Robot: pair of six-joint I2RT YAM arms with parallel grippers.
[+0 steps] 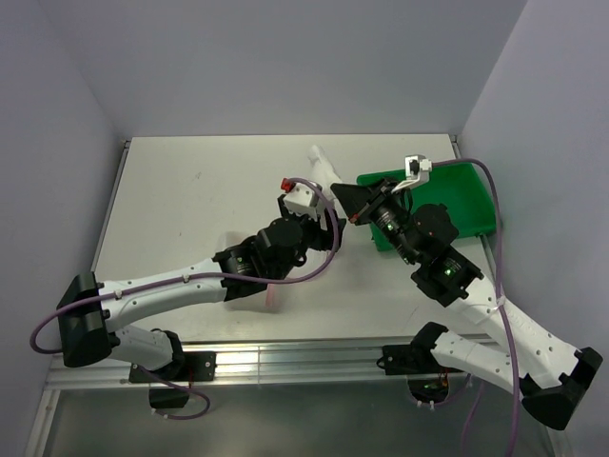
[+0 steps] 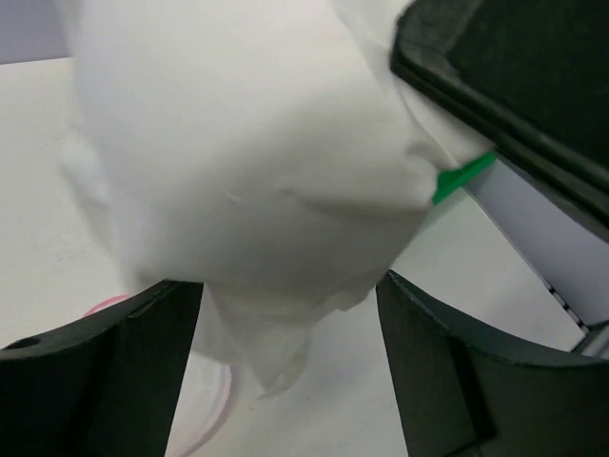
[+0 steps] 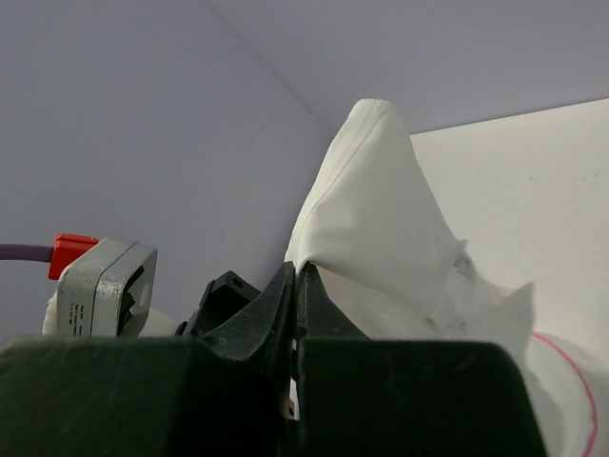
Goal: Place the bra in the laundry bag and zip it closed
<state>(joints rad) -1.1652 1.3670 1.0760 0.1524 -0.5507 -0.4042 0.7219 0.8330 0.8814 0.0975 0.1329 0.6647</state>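
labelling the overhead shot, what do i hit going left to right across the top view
left arm's elbow → raised tip of the bra → right gripper, pinching it → green tray → right arm's elbow

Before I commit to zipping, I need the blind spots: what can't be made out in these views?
1. Bra: seen whole in no view. White fabric of the bra is in both wrist views, not inside the laundry bag.
2. Zipper: only a pink sliver, cut off by the right wrist view's edge; open or closed is unclear.
3. Bag's middle part: in the top view, hidden under the left arm.
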